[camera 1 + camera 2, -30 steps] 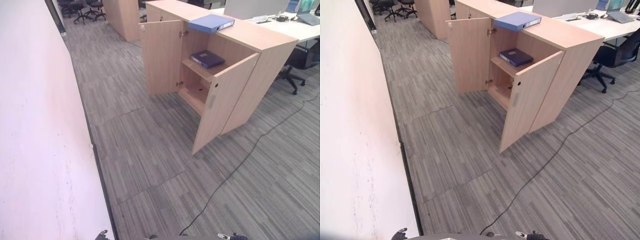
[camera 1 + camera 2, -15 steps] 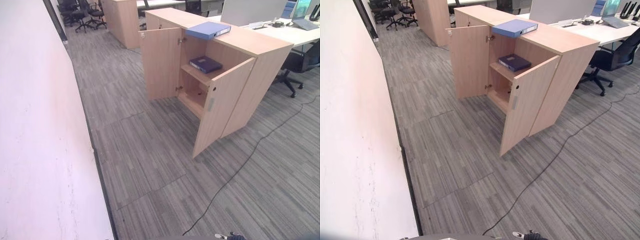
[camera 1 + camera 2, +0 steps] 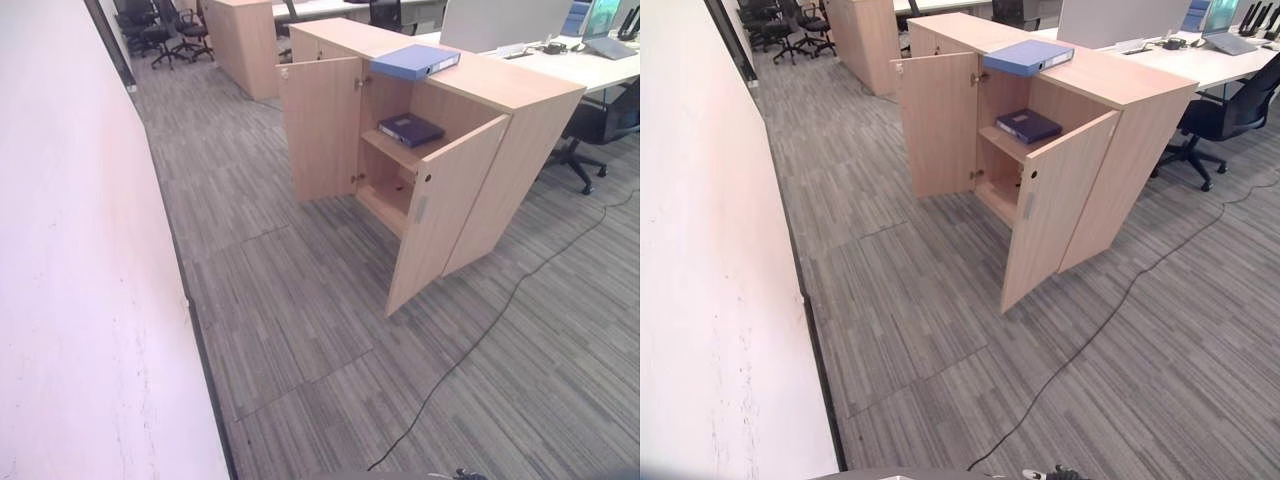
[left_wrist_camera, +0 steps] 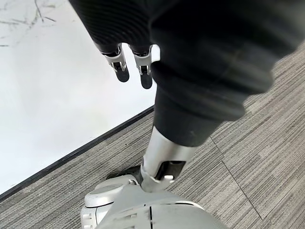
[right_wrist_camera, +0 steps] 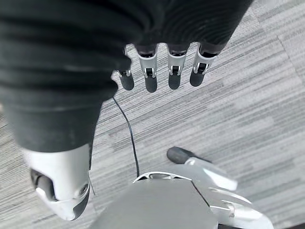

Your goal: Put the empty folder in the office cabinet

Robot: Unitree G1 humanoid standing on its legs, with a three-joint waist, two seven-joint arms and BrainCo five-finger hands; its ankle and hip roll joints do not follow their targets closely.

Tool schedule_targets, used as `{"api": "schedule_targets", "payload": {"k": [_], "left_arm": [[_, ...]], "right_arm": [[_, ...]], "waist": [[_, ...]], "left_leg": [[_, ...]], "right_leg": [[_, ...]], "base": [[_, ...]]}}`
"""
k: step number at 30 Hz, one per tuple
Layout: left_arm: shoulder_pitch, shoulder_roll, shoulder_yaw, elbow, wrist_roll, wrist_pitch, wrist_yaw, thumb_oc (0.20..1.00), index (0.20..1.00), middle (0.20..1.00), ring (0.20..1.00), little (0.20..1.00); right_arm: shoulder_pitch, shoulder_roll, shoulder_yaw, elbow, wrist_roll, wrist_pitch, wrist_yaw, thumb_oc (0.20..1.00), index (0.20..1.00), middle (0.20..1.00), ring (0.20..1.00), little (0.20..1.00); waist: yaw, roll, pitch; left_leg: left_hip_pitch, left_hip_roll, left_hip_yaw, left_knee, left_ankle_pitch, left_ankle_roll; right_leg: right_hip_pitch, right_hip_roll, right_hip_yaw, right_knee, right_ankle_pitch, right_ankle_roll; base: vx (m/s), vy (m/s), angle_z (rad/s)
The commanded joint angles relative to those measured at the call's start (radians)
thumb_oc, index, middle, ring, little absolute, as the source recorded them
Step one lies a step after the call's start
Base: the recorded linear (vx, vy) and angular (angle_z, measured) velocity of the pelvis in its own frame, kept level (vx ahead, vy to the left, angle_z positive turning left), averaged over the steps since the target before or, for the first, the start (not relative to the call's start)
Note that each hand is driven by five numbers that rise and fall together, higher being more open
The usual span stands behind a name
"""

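A light blue folder (image 3: 415,61) lies flat on top of the light wood office cabinet (image 3: 520,150), near its front edge. Both cabinet doors stand wide open: the left door (image 3: 322,128) and the right door (image 3: 445,215). A dark blue folder (image 3: 411,129) lies on the cabinet's upper shelf. The lower compartment (image 3: 395,190) looks bare. The cabinet stands a few steps ahead on the carpet. My left hand (image 4: 145,71) hangs beside my leg with relaxed fingers that hold nothing. My right hand (image 5: 174,71) also hangs over the carpet, fingers straight and empty.
A white wall (image 3: 80,300) runs along my left side. A second wood cabinet (image 3: 240,35) and office chairs (image 3: 150,25) stand at the far end. A desk (image 3: 600,60) with a monitor and a black chair (image 3: 600,120) lie behind the cabinet.
The whole picture has shifted, so the camera moved and now looks a bit further up the room. The cabinet and both folders have stayed where they were.
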Motion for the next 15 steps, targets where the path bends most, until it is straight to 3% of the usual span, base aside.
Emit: {"api": "schedule_targets", "payload": {"k": [1,10,12,13,14,15], "left_arm": [[-0.036,-0.012,-0.010,0.052,0.028,0.000,0.004,1.000,1.000,1.000,1.000,1.000],[-0.048,-0.010,-0.028,0.051,0.043,0.001,0.016,1.000,1.000,1.000,1.000,1.000],[-0.087,-0.003,-0.041,0.025,0.021,-0.003,0.027,1.000,1.000,1.000,1.000,1.000],[-0.091,-0.002,-0.043,0.020,0.021,-0.002,0.030,1.000,1.000,1.000,1.000,1.000],[-0.091,-0.002,-0.043,0.020,0.021,-0.002,0.030,1.000,1.000,1.000,1.000,1.000],[-0.093,0.000,-0.043,0.013,0.021,-0.001,0.038,1.000,1.000,1.000,1.000,1.000]], "right_arm": [[-0.061,-0.002,0.028,0.075,-0.031,0.006,0.000,1.000,1.000,1.000,1.000,1.000],[-0.072,-0.003,0.037,0.063,-0.042,0.007,-0.006,1.000,1.000,1.000,1.000,1.000],[-0.098,-0.006,0.057,0.048,-0.051,0.005,-0.011,1.000,1.000,1.000,1.000,1.000],[-0.101,-0.006,0.062,0.048,-0.056,0.006,-0.012,1.000,1.000,1.000,1.000,1.000],[-0.101,-0.006,0.062,0.048,-0.056,0.006,-0.012,1.000,1.000,1.000,1.000,1.000],[-0.105,-0.010,0.072,0.052,-0.068,0.008,-0.015,1.000,1.000,1.000,1.000,1.000]], "waist": [[0.001,-0.053,0.011],[0.005,-0.054,0.026],[0.015,-0.086,0.100],[0.019,-0.092,0.111],[0.017,-0.090,0.109],[0.028,-0.090,0.127]], "left_leg": [[0.024,-0.022,-0.004,-0.043,-0.041,-0.040],[0.030,-0.010,-0.007,-0.043,-0.034,-0.041],[-0.146,0.021,0.017,0.231,-0.070,-0.071],[-0.200,0.034,0.020,0.320,-0.062,-0.076],[-0.207,0.037,0.018,0.329,-0.066,-0.077],[-0.263,0.055,0.010,0.438,-0.040,-0.084]], "right_leg": [[0.070,-0.045,-0.024,-0.098,0.081,0.097],[0.074,-0.038,-0.026,-0.098,0.076,0.088],[0.039,-0.049,-0.037,-0.062,0.062,0.060],[0.039,-0.049,-0.042,-0.063,0.057,0.054],[0.037,-0.047,-0.043,-0.062,0.057,0.053],[0.044,-0.039,-0.050,-0.064,0.048,0.042]], "base": [[0.00,0.000,0.00],[-0.02,-0.030,0.01],[-0.29,-0.203,0.08],[-0.16,-0.151,0.14],[-0.05,-0.121,0.18],[-0.02,-0.070,0.16]]}}
